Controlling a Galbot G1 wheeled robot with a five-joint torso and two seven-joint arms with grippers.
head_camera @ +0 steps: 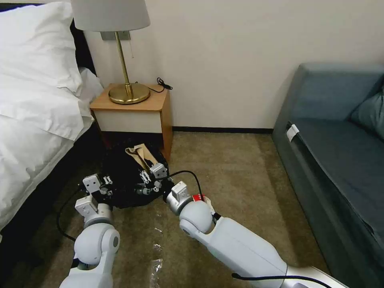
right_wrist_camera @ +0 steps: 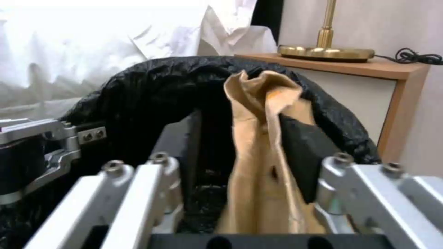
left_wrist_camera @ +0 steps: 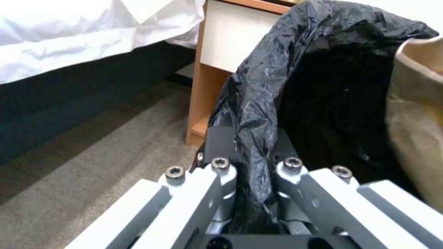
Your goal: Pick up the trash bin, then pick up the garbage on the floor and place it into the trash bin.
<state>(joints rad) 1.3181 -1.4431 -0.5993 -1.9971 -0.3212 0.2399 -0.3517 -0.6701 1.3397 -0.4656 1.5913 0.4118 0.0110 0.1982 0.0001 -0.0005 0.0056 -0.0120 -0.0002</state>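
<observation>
The trash bin [head_camera: 120,172], lined with a crinkled black bag, stands on the carpet in front of the nightstand. My left gripper [head_camera: 105,188] is shut on its near-left rim; the bag [left_wrist_camera: 323,86] is pinched between the fingers [left_wrist_camera: 221,145]. My right gripper [head_camera: 149,182] reaches over the bin's mouth [right_wrist_camera: 152,79], fingers spread. A brown paper wrapper [head_camera: 139,155] stands upright between them [right_wrist_camera: 258,114], leaning on one pad [right_wrist_camera: 300,145]. A small red packet [head_camera: 198,197] lies on the carpet beside my right wrist. A clear plastic piece [head_camera: 155,267] lies nearer me.
A wooden nightstand [head_camera: 136,110] with a brass lamp [head_camera: 128,94] stands just behind the bin. The bed [head_camera: 36,120] with white linen runs along the left. A blue-grey sofa [head_camera: 336,152] fills the right side. Open carpet [head_camera: 240,172] lies between.
</observation>
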